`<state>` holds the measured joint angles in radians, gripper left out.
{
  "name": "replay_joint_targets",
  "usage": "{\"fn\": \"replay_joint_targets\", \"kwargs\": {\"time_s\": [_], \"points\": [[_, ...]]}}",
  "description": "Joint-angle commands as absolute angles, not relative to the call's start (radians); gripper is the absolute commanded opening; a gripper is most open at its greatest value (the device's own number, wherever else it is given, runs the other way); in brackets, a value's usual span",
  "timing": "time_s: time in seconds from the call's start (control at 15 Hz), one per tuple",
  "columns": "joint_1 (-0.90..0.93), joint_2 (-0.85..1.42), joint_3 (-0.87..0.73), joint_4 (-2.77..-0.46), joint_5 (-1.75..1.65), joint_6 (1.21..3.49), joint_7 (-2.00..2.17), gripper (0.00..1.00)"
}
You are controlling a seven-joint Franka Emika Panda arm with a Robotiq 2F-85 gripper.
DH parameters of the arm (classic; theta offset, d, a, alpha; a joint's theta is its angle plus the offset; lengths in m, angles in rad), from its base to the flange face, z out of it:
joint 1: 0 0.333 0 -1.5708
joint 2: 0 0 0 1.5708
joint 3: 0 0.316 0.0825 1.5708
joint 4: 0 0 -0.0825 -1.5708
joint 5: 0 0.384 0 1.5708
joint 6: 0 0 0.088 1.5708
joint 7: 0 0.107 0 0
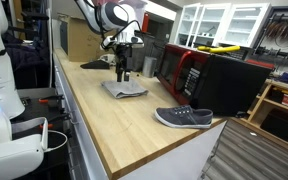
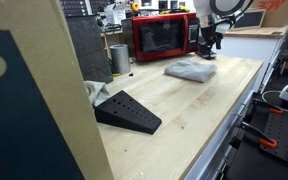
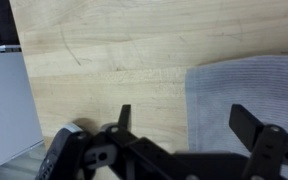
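A soft, light grey cloth (image 3: 246, 92), lying folded on the wooden surface (image 3: 114, 50), is being hovered over by the gripper (image 3: 184, 122), jaws apart; it is judged best pinched at an edge.

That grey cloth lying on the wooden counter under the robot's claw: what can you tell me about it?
The grey folded cloth lies flat on the light wooden countertop, in front of the red microwave. In the wrist view its surface shows a fine ribbed weave and a straight left edge. It looks soft and slightly rumpled. The black robot gripper hangs just above it with jaws open; it does not touch the cloth.
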<state>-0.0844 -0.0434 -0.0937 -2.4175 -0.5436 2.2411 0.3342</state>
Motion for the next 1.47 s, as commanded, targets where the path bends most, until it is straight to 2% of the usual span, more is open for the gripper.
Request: {"fn": "replay_joint_targets", "kwargs": {"time_s": [0.0, 0.73, 1.4], "points": [[-0.067, -0.095, -0.064, -2.413, -0.467, 2.261, 0.287, 1.0], [0.014, -0.154, -0.016, -2.325, -0.033, 2.142, -0.061, 1.0], [0.046, -0.172, 0.009, -2.183, 0.04, 1.918, -0.118, 1.0]]}}
